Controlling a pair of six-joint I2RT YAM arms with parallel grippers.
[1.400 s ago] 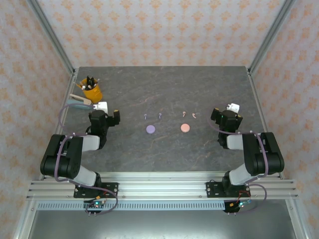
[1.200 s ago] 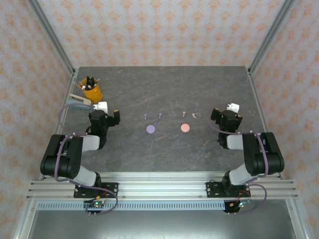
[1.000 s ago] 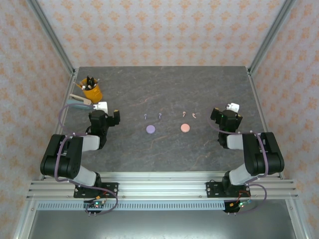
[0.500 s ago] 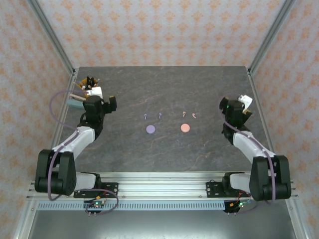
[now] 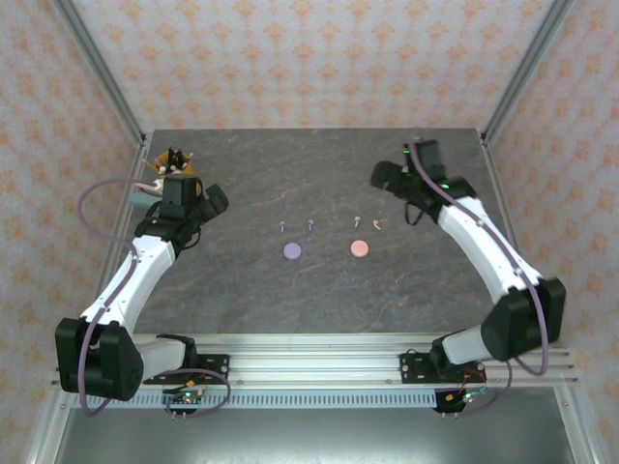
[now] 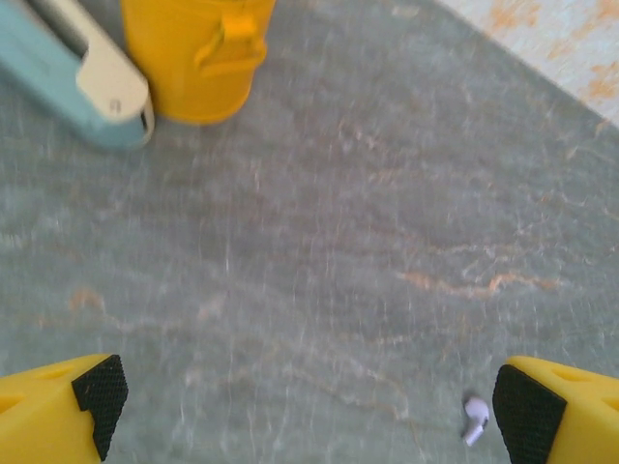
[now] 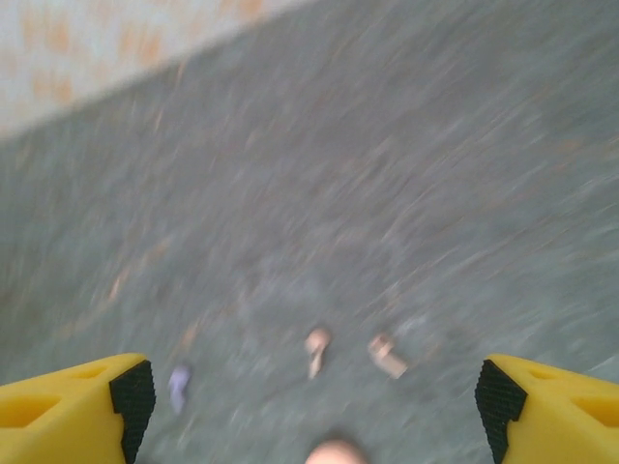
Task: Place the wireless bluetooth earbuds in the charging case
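Yellow cup [image 6: 198, 58] beside teal object [image 6: 48, 82], well apart from lilac earbud [image 6: 474, 418]

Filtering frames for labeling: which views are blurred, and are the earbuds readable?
Right wrist: heavy streaky blur, pink earbuds are soft blobs. Left wrist: mild blur, purple earbud and yellow cup readable. Top external: sharp, evenly lit, no glare.

1. The left arm [image 5: 135, 271] and right arm [image 5: 484, 242] have white links joined by black joints.
2. A lilac cable [image 5: 90, 193] loops along each arm.
3. The left claw [image 6: 305, 401] and right claw [image 7: 314, 391] carry yellow fingers [image 6: 44, 411] with black pads [image 6: 102, 387].
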